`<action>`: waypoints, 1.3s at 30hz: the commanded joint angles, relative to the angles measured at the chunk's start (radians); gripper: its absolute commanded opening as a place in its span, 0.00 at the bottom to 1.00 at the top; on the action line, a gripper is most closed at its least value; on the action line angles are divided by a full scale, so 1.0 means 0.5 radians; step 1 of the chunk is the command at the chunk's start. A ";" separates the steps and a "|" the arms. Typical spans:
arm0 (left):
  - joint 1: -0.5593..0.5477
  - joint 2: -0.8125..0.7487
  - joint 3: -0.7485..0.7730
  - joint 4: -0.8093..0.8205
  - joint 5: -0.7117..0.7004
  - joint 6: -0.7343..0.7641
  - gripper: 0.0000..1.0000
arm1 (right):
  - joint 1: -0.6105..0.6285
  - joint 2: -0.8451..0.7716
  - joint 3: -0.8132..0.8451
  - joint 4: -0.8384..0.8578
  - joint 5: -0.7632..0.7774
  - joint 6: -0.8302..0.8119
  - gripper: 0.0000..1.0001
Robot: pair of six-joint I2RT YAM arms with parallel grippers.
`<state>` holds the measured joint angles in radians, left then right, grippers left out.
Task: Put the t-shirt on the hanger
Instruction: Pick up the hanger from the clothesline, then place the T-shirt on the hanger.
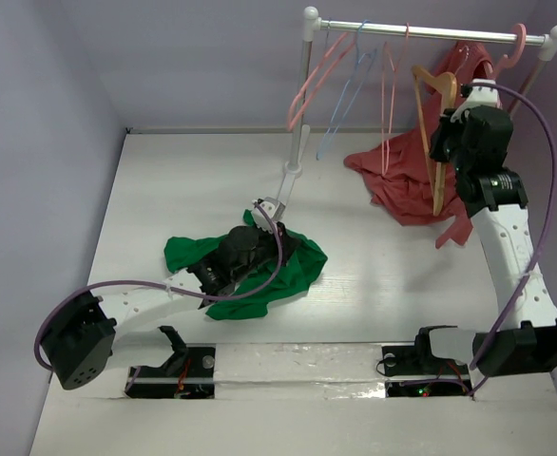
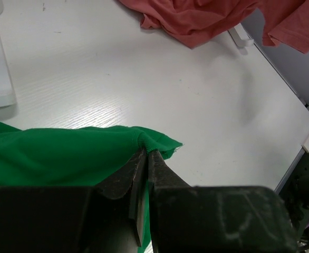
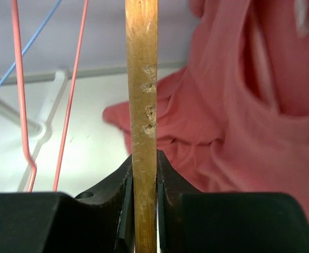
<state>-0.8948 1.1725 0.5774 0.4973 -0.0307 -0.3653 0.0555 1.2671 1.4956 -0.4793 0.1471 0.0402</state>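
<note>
t-shirt (image 1: 297,271) lies crumpled on the table (image 1: 164,171), centre-left, well apart from the hanger (image 1: 437,152), which hangs at the rail (image 1: 431,30).

left gripper (image 2: 146,158): jaws pinched together on a folded edge of the cloth. right gripper (image 3: 144,163): clamped on the hanger's wooden arm.

step judged: both items grasped, joining not begun. the next move likely calls for unhooking the hanger and bringing it toward the t-shirt, while the left arm lifts an opening clear.

count: one green t-shirt, one wooden hanger, one blue hanger (image 1: 338,119), apparently three pink hangers (image 1: 312,90), one salmon garment (image 1: 402,185).
</note>
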 commanded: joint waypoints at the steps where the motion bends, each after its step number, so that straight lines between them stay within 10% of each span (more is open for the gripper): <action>1: 0.010 -0.050 0.002 0.138 0.015 -0.021 0.00 | -0.004 -0.184 -0.113 0.268 -0.147 0.140 0.00; 17: 0.197 0.076 0.054 0.214 0.028 -0.135 0.00 | 0.519 -1.217 -1.549 0.093 -0.429 1.008 0.00; 23: 0.311 0.183 0.149 0.196 -0.034 -0.190 0.00 | 0.966 -1.497 -1.650 0.008 -0.343 1.162 0.00; 39: 0.581 0.634 0.545 0.122 -0.092 -0.165 0.00 | 0.966 -1.819 -1.644 -0.207 -0.803 1.027 0.00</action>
<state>-0.6041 1.4921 0.7822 0.5255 -0.0826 -0.4480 0.5365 0.3687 0.6548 -0.5991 -0.1886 0.5854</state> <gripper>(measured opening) 0.006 0.205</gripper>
